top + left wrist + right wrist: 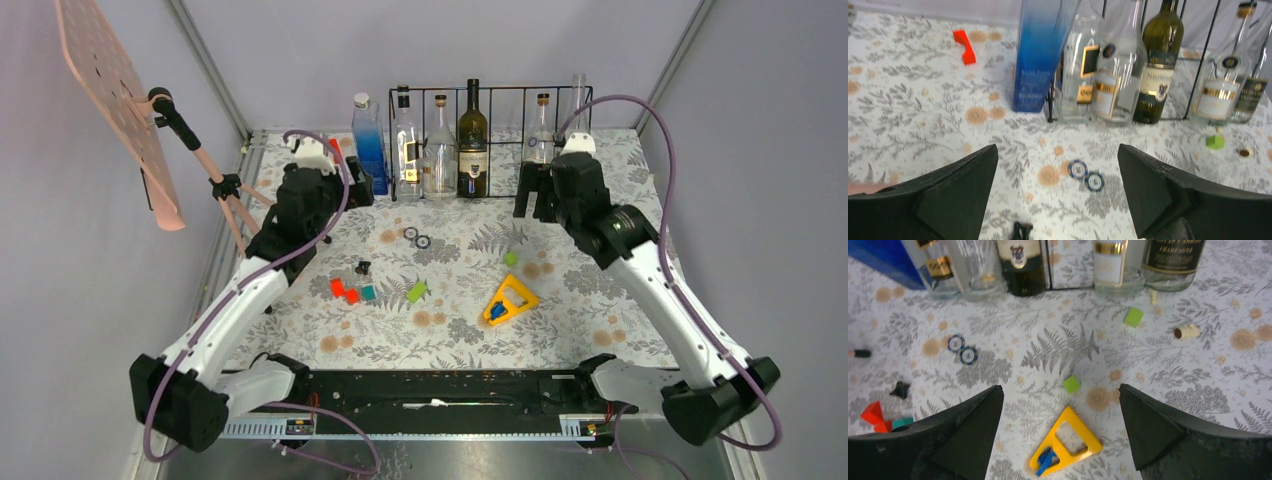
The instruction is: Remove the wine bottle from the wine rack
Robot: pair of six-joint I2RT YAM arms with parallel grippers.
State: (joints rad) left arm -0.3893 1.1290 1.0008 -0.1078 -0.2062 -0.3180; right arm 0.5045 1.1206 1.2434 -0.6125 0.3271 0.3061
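The wine rack (510, 88) runs along the back edge of the table, at the top centre of the overhead view, with upright bottles in its bays: a dark green wine bottle (473, 140) near the middle, two clear bottles (422, 150) to its left and two more clear ones (541, 128) toward the right end. A blue bottle (369, 145) stands upright on the floral tablecloth (590, 300), outside the rack and just beside its left end. The left gripper (1057, 155) hangs in front of that bottle without touching it, its jaws spread wide and holding nothing. The right gripper (1060, 390), at the upper right of the overhead view in front of the rack's right end, is also spread wide and holds nothing. In the middle of the frame lie two poker chips (417, 237), a yellow triangle (510, 300), green blocks (416, 291) and red pieces (345, 290). A pink perforated board (115, 100) hangs at the upper left.
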